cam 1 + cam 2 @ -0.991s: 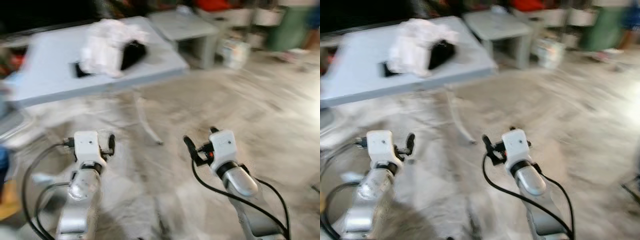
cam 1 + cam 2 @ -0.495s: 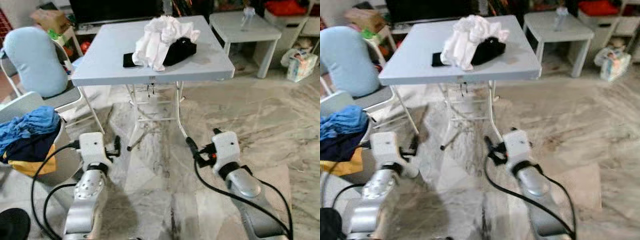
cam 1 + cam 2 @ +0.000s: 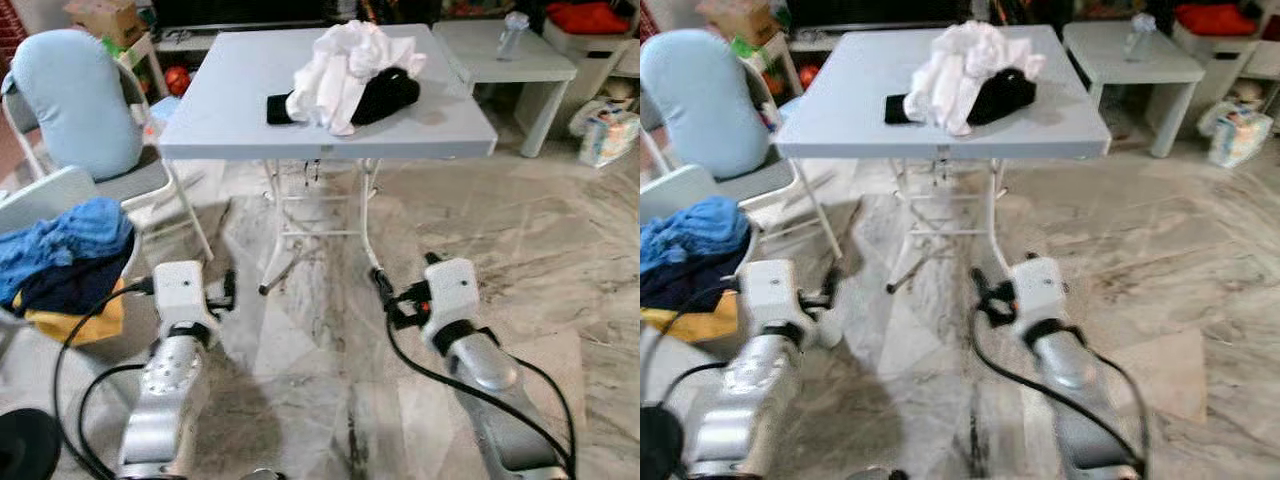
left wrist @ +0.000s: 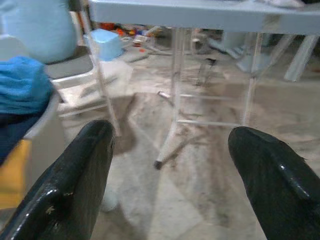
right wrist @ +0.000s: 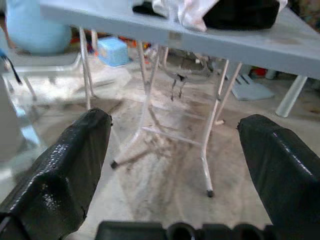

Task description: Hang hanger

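Snagging is the chief risk I judge from here: no hanger can be made out plainly, and if one lies under the heap of white cloth (image 3: 350, 60) and the black garment (image 3: 385, 95) on the grey folding table (image 3: 230, 110), a grab at the heap could lift the clothes with it, or pull the lot off the table's near edge. Whether a hanger is in that heap I cannot tell; nothing hook-shaped shows. A second risk is the table's thin white legs (image 3: 365, 215), which stand between the robot and the tabletop's far half; walking in close with both arms forward could knock a gripper or its cable against them and shake the light table. The left gripper (image 4: 170, 165) hangs in front of the table, about level with its top and well short of its near edge, with its two black fingers (image 4: 75, 185) spread wide and nothing between them. The right gripper (image 5: 175, 165) is likewise near tabletop height and short of the table, its fingers (image 5: 60, 175) wide apart and empty, looking under the tabletop toward the legs. The heap sits on the table's middle, toward the near edge, well beyond both sets of jaws. Left of the table stand a chair with a pale blue cushion (image 3: 70, 100) and a nearer seat heaped with blue cloth (image 3: 65, 245); to the table's right is a small white side table (image 3: 530, 60).
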